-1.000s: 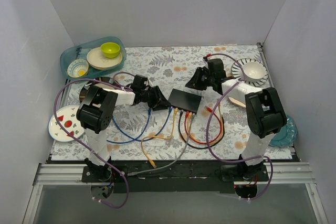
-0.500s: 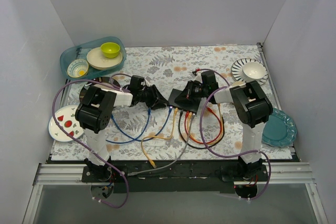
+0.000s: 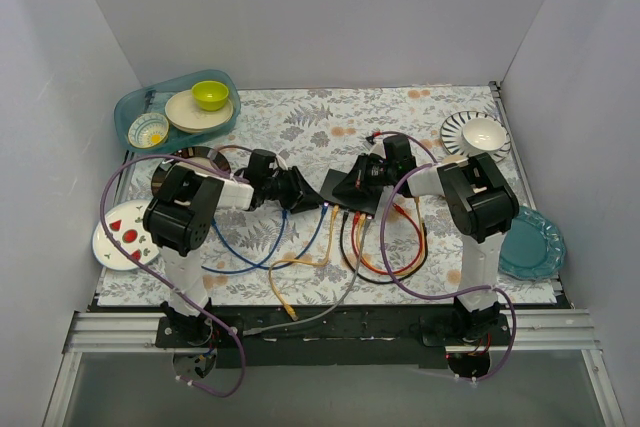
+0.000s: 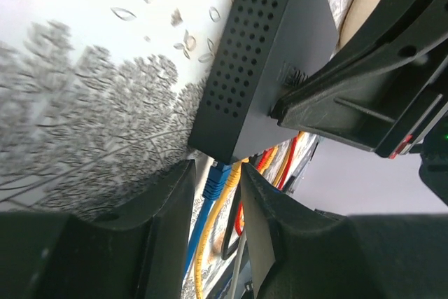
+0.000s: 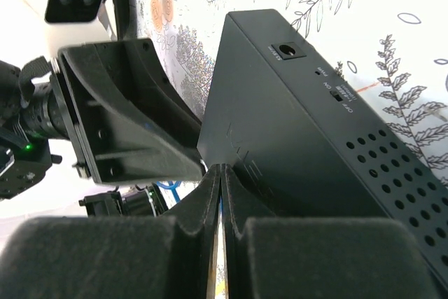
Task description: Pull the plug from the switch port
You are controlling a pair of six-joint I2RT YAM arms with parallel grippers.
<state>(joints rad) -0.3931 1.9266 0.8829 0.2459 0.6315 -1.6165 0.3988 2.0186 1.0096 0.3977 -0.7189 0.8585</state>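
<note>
The switch (image 3: pixel 358 197) is a flat black box at the middle of the mat, with blue, yellow, red, black and grey cables plugged into its near edge. In the left wrist view the switch (image 4: pixel 269 54) has a blue plug (image 4: pixel 218 177) in the socket at its corner. My left gripper (image 4: pixel 215 170) is open, its jaws straddling the blue plug and the yellow cable beside it. It shows at the switch's left corner in the top view (image 3: pixel 312 195). My right gripper (image 5: pixel 222 167) is shut and empty, its tips on the switch's top (image 5: pixel 315 138).
Cable loops (image 3: pixel 385 262) lie on the mat in front of the switch. A teal tray (image 3: pixel 135 107) with bowls is at back left. A strawberry plate (image 3: pixel 122 232) is at left, a striped plate with a bowl (image 3: pixel 478 135) at back right, a teal plate (image 3: pixel 535 247) at right.
My right arm has swung in from the back right and set its shut gripper on the switch's top. My left gripper has stayed at the switch's corner.
</note>
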